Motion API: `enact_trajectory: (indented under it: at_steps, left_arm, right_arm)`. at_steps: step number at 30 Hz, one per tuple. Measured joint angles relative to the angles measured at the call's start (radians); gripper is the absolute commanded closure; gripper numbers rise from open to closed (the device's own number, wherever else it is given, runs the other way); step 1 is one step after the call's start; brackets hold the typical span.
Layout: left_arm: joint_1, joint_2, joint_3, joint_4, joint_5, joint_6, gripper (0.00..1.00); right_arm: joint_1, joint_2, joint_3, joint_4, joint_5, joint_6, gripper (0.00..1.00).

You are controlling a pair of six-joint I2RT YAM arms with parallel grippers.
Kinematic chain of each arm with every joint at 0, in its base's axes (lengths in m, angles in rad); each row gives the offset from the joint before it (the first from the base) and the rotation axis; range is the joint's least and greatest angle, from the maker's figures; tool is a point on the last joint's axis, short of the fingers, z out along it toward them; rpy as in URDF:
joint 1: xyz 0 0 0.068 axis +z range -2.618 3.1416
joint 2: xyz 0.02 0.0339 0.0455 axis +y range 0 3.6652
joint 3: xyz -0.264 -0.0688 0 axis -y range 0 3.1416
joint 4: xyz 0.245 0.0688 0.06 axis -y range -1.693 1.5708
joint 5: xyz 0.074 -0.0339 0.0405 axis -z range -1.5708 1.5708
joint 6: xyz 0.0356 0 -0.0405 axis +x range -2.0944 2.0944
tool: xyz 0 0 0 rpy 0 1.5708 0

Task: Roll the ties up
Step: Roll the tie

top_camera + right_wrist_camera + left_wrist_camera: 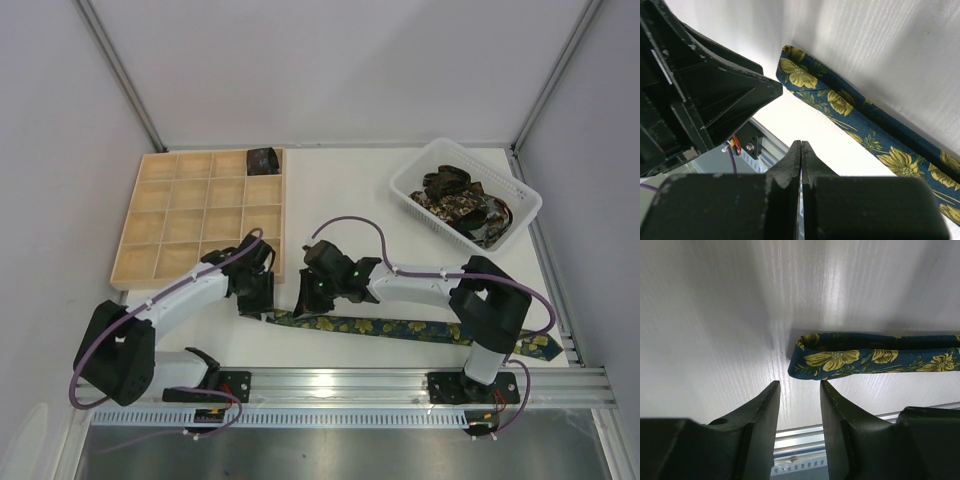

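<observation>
Navy tie [380, 326] with yellow-green flowers, lying flat on the tabletop [340, 190] close to its near edge, long axis running left to right in front of both arm bases; its right end reaches past the right arm's base, and its left end, which appears folded back on itself, stops between the two wrists. The left fingers [765, 410] stand partly apart with only bare tabletop in the gap, holding nothing; the folded end lies just ahead of them and a little to one side, near but not touching. The right fingers [790, 165] are pressed together and empty, poised over the tie a short way inboard of that end. The left arm seems the nearer to the tip, so a roll would likely start there. A rolled tie [263, 160] sits in a far corner compartment of the wooden tray [150, 225]; more ties [455, 200] fill the white basket [415, 185].
</observation>
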Motion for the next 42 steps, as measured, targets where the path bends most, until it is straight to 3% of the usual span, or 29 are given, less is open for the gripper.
enact_trajectory:
  at_steps: [11,21,30,32,38,42]
  left_arm:
    - [0.004,0.075,0.013,0.063,0.01,0.064,0.55]
    - [0.011,0.156,0.02,0.095,0.032,0.102,0.65]
    - [0.012,0.157,0.025,0.093,0.036,0.106,0.69]
    - [0.012,0.157,0.025,0.092,0.036,0.105,0.71]
    - [0.013,0.157,0.033,0.081,0.039,0.106,1.0]
    - [0.013,0.156,0.05,0.058,0.042,0.105,0.99]
  right_arm:
    - [-0.013,0.019,-0.002,0.009,-0.016,0.006,1.0]
    - [-0.02,0.047,-0.002,0.013,-0.016,0.007,1.0]
    - [-0.027,0.098,-0.003,0.01,0.008,0.009,1.0]
    - [-0.031,0.107,-0.003,0.003,0.014,0.009,1.0]
    - [-0.037,0.119,-0.003,-0.006,0.032,0.01,1.0]
    - [-0.039,0.142,-0.003,0.011,0.023,0.018,1.0]
